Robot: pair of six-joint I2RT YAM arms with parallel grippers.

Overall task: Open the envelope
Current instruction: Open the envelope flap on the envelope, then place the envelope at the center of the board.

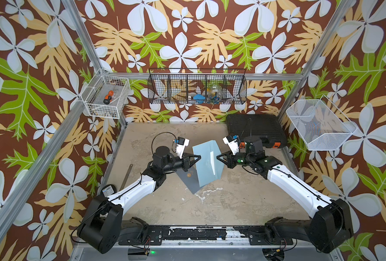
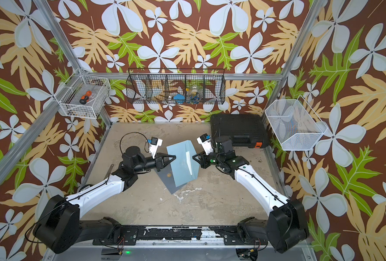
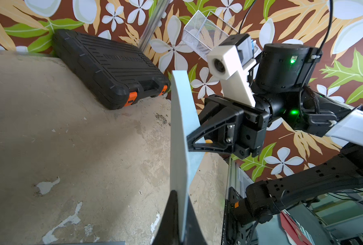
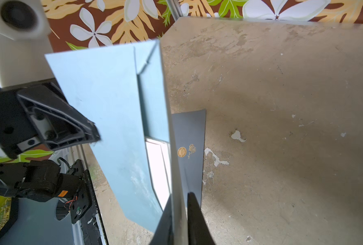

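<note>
The envelope (image 1: 206, 162) (image 2: 181, 162) is light blue. It is held up in the air above the tabletop (image 1: 165, 203), a little toward 12 o'clock from the middle, and stands nearly on its edge. A white sheet (image 4: 157, 165) shows in its opening.

The left gripper (image 1: 198, 156) (image 2: 174, 156) comes from 9 o'clock, and its jaws are clenched on the envelope's edge on that side. In the left wrist view the envelope (image 3: 179, 137) goes down between its two dark fingers (image 3: 172, 212).

The right gripper (image 1: 218, 157) (image 2: 193, 156) comes from 3 o'clock. In the right wrist view its jaws are clenched on a pale edge of the envelope (image 4: 112, 116). I cannot tell if this edge is the flap.

Under the envelope, toward 7 o'clock, a dark grey card (image 1: 188, 180) (image 4: 192, 131) lies flat on the tabletop. It carries a round gold seal (image 1: 189, 174) (image 4: 182, 152).

A black case (image 1: 255, 128) (image 3: 108, 65) with orange latches lies in the corner at 1 o'clock. A thin metal strip (image 1: 126, 177) lies near the tabletop's edge at 9 o'clock.

On the walls hang three baskets:
- A white wire basket (image 1: 107, 99) at 10 o'clock holds a screwdriver (image 1: 108, 96).
- A long black basket (image 1: 197, 87) at 12 o'clock holds small things.
- A white mesh basket (image 1: 320, 126) hangs at 2 o'clock.
</note>
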